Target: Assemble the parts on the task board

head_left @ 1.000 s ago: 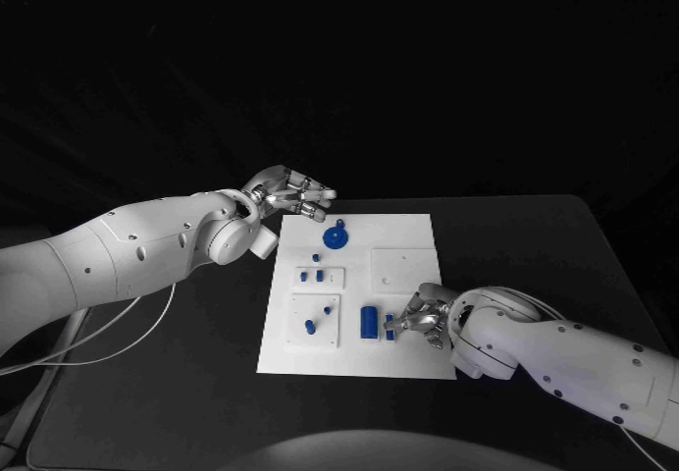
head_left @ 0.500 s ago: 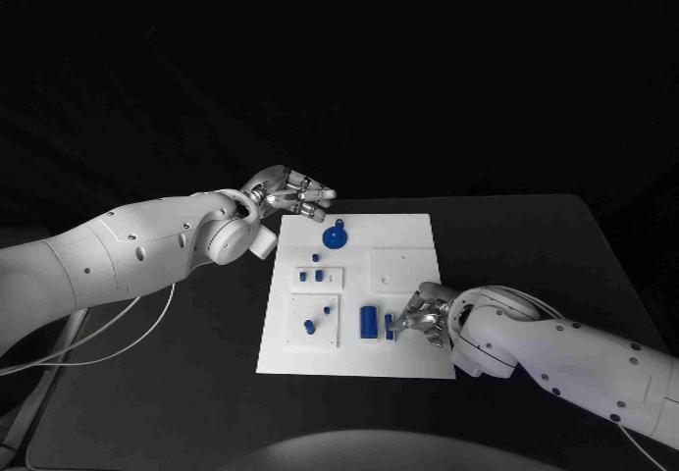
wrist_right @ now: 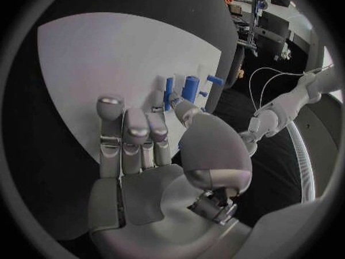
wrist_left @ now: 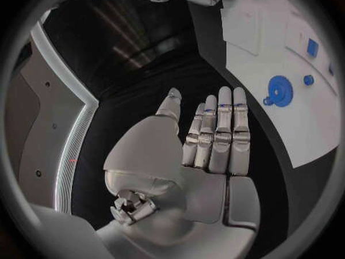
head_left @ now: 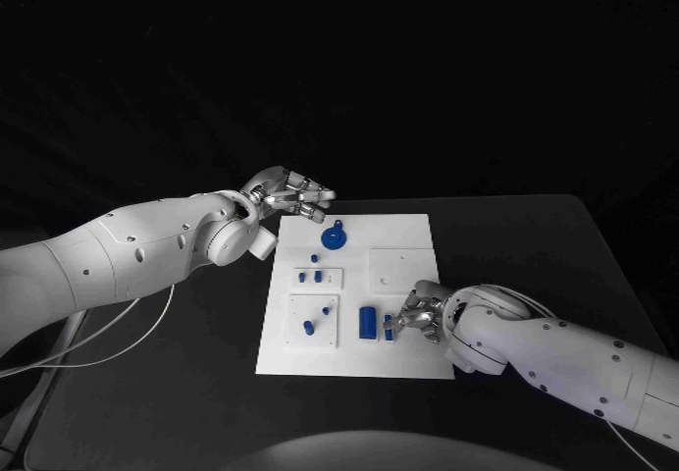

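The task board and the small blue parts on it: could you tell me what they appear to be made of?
The task board looks like matte white plastic or painted sheet, flat and glare-free. The blue parts, such as the round disc and the cylinder, look like moulded or printed plastic: uniform colour, dull sheen.

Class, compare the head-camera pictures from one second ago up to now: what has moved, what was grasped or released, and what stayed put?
The right hand has crept slightly toward the blue cylinder near the task board's near edge, its forearm following. It has grasped nothing and released nothing. The left hand stays open, hovering over the board's far left corner, and the round blue part and the other pieces lie as before.
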